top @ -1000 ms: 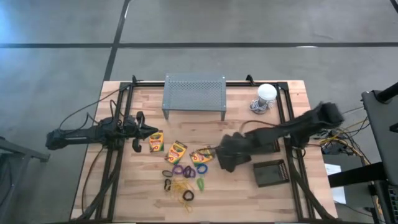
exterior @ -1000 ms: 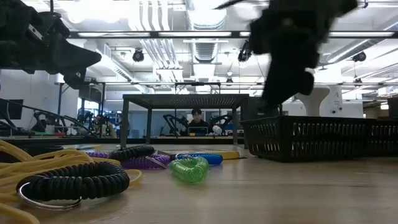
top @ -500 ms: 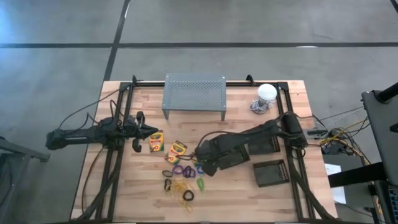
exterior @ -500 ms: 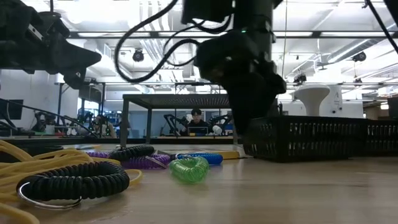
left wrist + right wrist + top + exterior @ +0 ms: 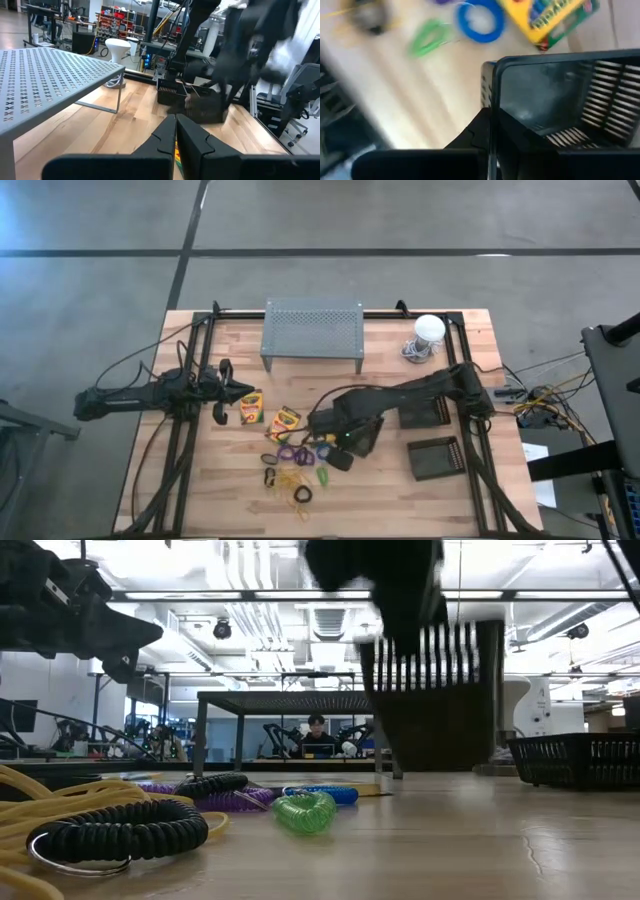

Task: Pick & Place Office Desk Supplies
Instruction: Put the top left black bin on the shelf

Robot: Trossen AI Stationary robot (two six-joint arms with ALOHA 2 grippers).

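Where the pale wood plank table (image 5: 200, 490) meets the grey concrete floor on its left edge, the left arm waits raised, its left gripper (image 5: 222, 392) pinched shut on nothing, tips just short of the first crayon box (image 5: 250, 407). A second crayon box (image 5: 283, 423) lies just right of it. Below them sit the loops and bands: black loop (image 5: 118, 830) nearest the low camera on yellow bands (image 5: 30, 802), green loop (image 5: 306, 811) and blue loop (image 5: 322, 794) farther on. At table rear stands the grey perforated stand (image 5: 312, 330). Right of centre, the right gripper (image 5: 348, 437) is clamped shut on the rim of a black mesh basket (image 5: 440, 700), lifted clear of the wood and tilted; a third crayon box (image 5: 550, 17) lies just beside it. Two more baskets: one (image 5: 427, 408) under the arm, one (image 5: 435, 458) near the right front. White dome (image 5: 429, 328) at rear right. Beyond: open workshop, ceiling lights, a seated person (image 5: 317, 736) under the stand.
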